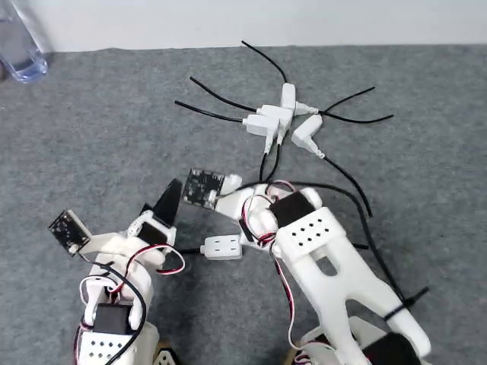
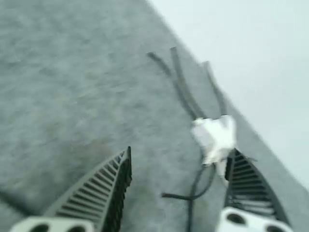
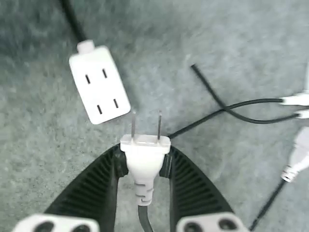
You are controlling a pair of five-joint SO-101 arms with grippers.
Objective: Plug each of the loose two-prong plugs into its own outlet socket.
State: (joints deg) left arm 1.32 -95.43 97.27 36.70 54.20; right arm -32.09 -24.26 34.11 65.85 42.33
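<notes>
While R hand [image 3: 145, 152] grips plug [image 3: 144, 162], 2 prongs [image 3: 133, 124] point outward, beside socket block [image 3: 99, 84].

table cover [image 1: 91, 152] grey felt-like cloth, matt, fuzzy; plug [image 3: 144, 164] and outlet block [image 3: 99, 84] smooth white plastic, slight sheen; prongs [image 3: 133, 124] bare metal; right gripper [image 3: 145, 151] fingers [image 3: 94, 188] matt black ribbed plastic; cables [image 3: 227, 107] black, smooth
</notes>
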